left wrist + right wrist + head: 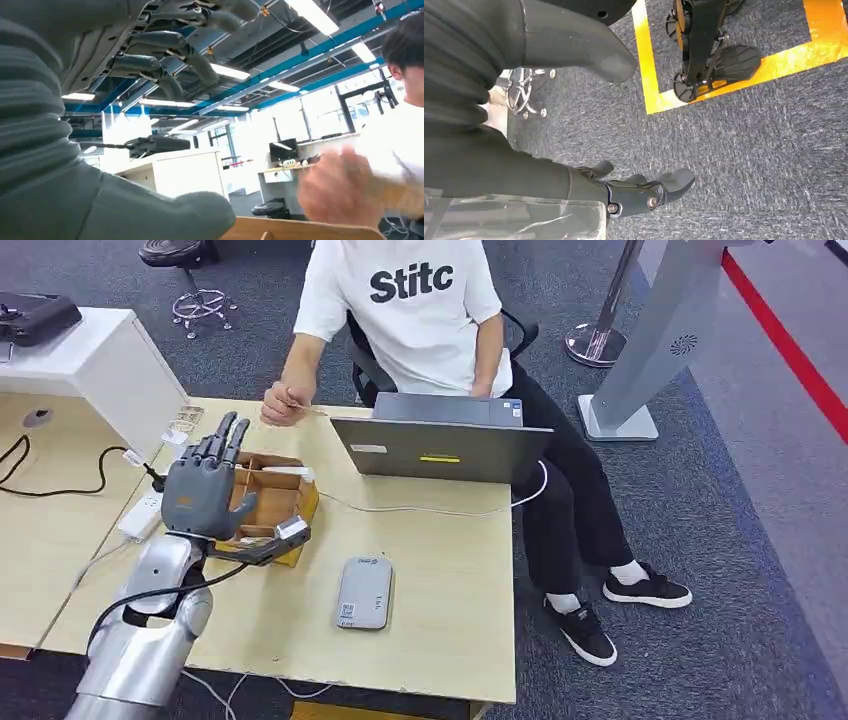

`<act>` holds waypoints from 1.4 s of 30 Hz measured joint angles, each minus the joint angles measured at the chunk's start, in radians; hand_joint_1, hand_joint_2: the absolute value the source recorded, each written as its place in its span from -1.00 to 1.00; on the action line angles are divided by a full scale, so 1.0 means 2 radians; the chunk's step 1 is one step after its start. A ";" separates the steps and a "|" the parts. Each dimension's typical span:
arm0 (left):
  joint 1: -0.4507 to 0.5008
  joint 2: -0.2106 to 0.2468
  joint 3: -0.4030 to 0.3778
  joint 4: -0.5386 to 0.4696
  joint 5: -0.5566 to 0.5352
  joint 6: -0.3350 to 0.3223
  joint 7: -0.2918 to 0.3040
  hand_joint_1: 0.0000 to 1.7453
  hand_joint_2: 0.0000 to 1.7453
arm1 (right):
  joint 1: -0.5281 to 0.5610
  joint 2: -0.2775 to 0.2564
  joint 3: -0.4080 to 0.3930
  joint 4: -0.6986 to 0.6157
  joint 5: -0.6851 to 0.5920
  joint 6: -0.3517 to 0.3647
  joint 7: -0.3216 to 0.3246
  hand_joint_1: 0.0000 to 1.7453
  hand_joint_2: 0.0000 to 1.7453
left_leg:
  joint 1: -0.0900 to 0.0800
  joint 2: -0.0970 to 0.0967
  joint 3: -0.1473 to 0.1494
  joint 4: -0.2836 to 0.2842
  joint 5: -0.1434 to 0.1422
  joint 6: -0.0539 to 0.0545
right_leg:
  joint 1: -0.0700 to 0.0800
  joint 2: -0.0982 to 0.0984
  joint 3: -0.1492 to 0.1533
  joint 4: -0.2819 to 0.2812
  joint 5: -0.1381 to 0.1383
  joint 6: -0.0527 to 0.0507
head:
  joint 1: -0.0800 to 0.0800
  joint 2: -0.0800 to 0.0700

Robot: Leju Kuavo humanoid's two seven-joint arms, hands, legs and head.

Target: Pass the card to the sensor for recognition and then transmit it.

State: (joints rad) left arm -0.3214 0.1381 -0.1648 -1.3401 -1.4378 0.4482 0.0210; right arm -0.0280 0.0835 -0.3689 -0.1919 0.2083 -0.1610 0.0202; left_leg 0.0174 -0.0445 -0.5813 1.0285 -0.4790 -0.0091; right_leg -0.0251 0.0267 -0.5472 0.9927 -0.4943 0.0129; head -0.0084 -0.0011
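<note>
My left hand (205,485) is raised above the wooden box (296,502) on the table, fingers spread and holding nothing. In the left wrist view its fingers (165,45) stretch out against the ceiling. Just beyond them is the person's blurred hand (342,192). The seated person's hand (283,403) holds a thin card (308,410) over the table's far edge, a short way past my fingertips. The grey sensor pad (364,592) lies flat on the table to the right of my left arm. My right hand (634,192) hangs over the carpet, fingers loosely extended and empty.
An open grey laptop (440,448) stands in front of the person, and a white cable runs from it across the table. A white cabinet (100,360) and a power strip (140,518) are left of my hand. An office stool (190,280) stands on the carpet behind.
</note>
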 joint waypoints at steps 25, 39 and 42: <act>0.107 -0.053 0.070 -0.120 0.199 0.099 -0.179 -1.00 1.00 | 0.003 0.004 -0.015 0.000 -0.017 -0.021 0.000 -1.00 1.00 | -0.001 0.004 0.001 -0.001 -0.003 0.000 | -0.001 0.004 0.001 0.000 -0.001 0.000 | -0.002 0.000; 0.259 -0.139 0.205 -0.215 0.294 0.081 -0.236 -1.00 1.00 | 0.007 0.008 -0.043 0.000 -0.003 -0.010 -0.009 -1.00 1.00 | -0.001 0.002 0.002 0.000 -0.003 0.002 | -0.001 0.002 0.001 -0.001 -0.003 0.002 | -0.001 0.000; 0.249 -0.112 0.160 -0.192 -0.059 0.100 -0.163 -1.00 1.00 | 0.002 0.008 -0.043 0.000 0.006 -0.005 -0.009 -1.00 1.00 | -0.002 0.002 0.002 0.000 -0.002 0.002 | -0.001 0.001 0.002 -0.001 -0.001 0.001 | 0.000 0.000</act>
State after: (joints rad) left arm 0.1773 -0.0857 0.1543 -1.7235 -1.5562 0.6485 -0.3058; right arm -0.0236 0.1003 -0.4555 -0.1911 0.2213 -0.1717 0.0023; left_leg 0.0141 -0.0404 -0.5773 1.0277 -0.4834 -0.0051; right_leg -0.0274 0.0294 -0.5439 0.9908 -0.4970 0.0148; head -0.0076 -0.0011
